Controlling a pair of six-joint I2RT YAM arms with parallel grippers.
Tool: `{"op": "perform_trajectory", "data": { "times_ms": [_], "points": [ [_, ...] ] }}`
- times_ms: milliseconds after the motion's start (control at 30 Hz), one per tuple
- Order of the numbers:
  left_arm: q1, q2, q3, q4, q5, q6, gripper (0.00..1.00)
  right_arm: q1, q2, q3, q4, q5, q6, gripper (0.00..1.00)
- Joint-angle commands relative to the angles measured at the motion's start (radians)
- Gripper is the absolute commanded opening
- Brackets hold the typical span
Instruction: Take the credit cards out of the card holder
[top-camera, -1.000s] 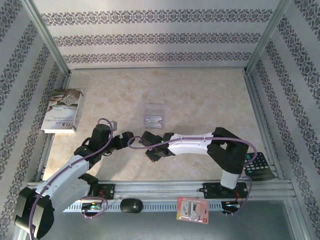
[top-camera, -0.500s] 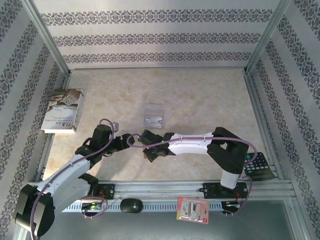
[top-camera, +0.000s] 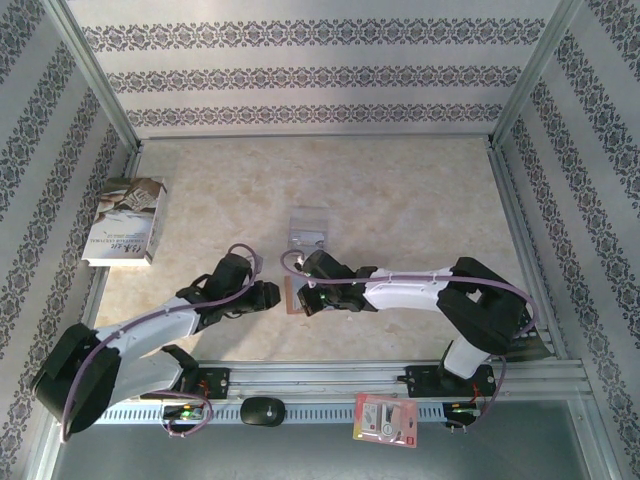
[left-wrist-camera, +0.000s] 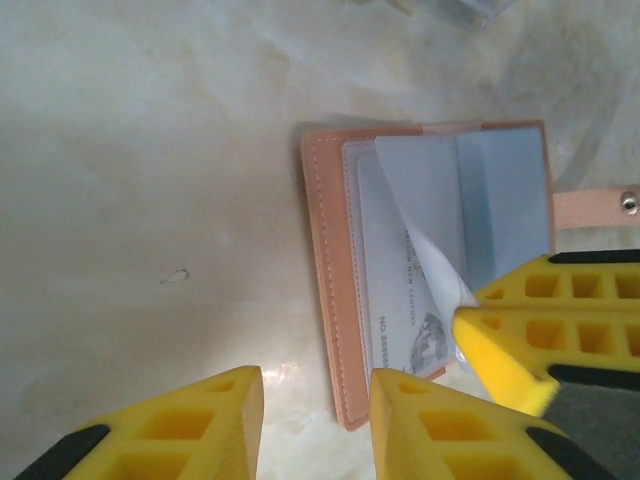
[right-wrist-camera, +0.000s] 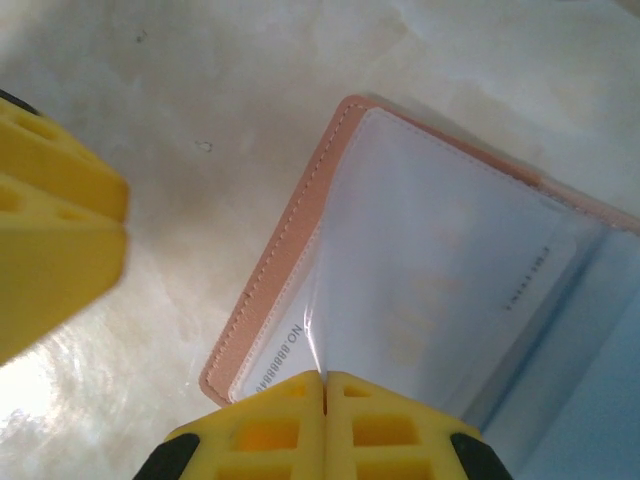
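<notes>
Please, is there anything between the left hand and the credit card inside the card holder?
Only the pocket flap of the card holder, and the right hand pinches it up off the credit card. The open left hand sits by the holder's edge with nothing else visible between.

Cannot read the blurred print on the credit card (left-wrist-camera: 388, 285), mostly tucked inside the card holder (left-wrist-camera: 322, 300). From above, can hardly make out that card holder under the right gripper (top-camera: 300, 298).

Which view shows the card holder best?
Left wrist: the card holder lies open, with leather edge, pockets and strap visible. Right wrist shows one corner close up; top external shows a small brown sliver.
</notes>
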Motion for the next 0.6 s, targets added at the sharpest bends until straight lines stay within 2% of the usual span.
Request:
{"op": "perform_trajectory", "data": {
  "times_ms": [0,233,567],
  "points": [
    [-0.039,0.045,0.042,0.064,-0.053,0.003,0.32,-0.01,-0.046,-0.033,0.088,-0.048,0.046,0.0],
    [-0.084,0.137,0.106,0.062,-0.094,0.029,0.3,-0.039,-0.074,-0.083,0.158,-0.1,0.083,0.0],
    [-0.146,0.251,0.125,0.152,-0.093,-0.013,0.18,-0.054,-0.079,-0.116,0.216,-0.124,0.108,0.0]
  ]
}}
